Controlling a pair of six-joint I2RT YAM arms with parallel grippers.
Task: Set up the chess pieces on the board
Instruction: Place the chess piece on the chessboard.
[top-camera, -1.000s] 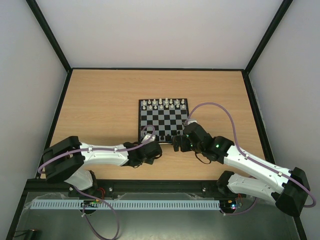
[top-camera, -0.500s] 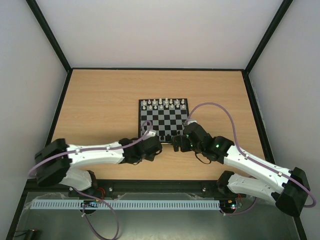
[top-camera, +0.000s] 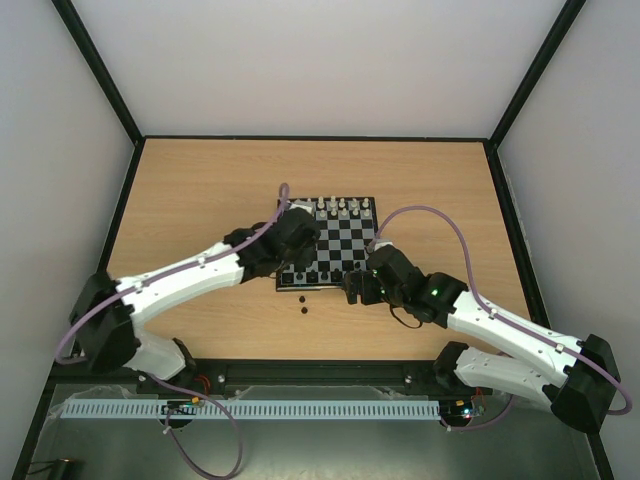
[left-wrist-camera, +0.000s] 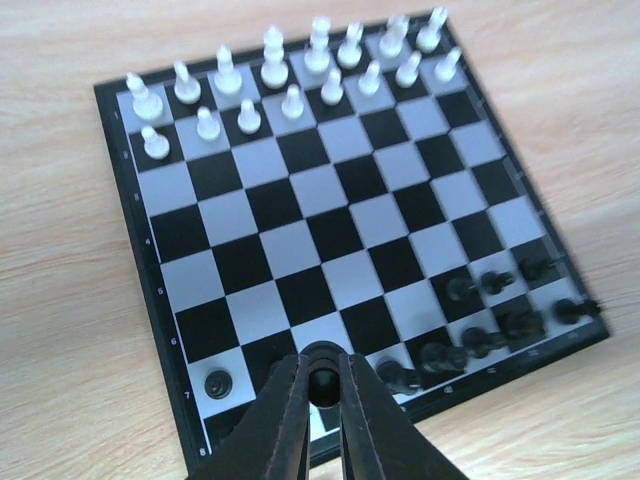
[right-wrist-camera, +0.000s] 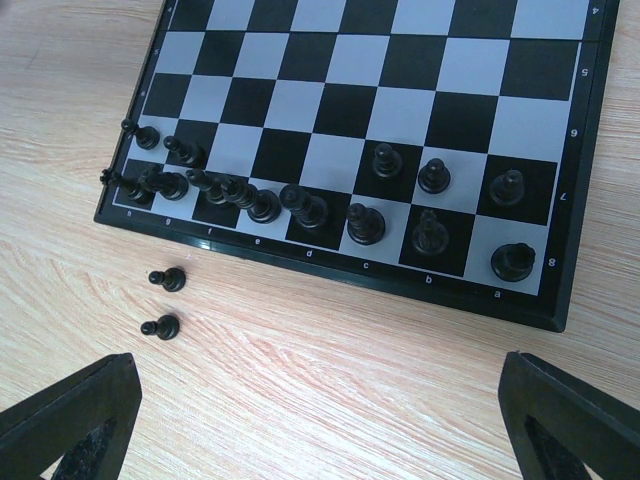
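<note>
My left fingers are pinched almost fully together on one black piece - its rounded head shows between the tips. They hang over the board, close to its nearest edge. A lone black piece stands to one side of the tips, a cluster to the other. My right fingers are spread as wide as they go and hold nothing. The board's edge lies just beyond them, with two loose black pieces on the counter between that edge and the fingers.

Handling, as I judge it: the chess pieces are tiny, light and hard, likely moulded plastic with a gloss, so slippery and easily tipped. The back row is crowded, leaving little room for the tips. The best hold is the narrow neck under the head, straddled from above.

The board looks stiff and flat, with black and silvery squares and a thin black border. The white pieces stand far beyond the left tips. The counter is pale wood grain.
</note>
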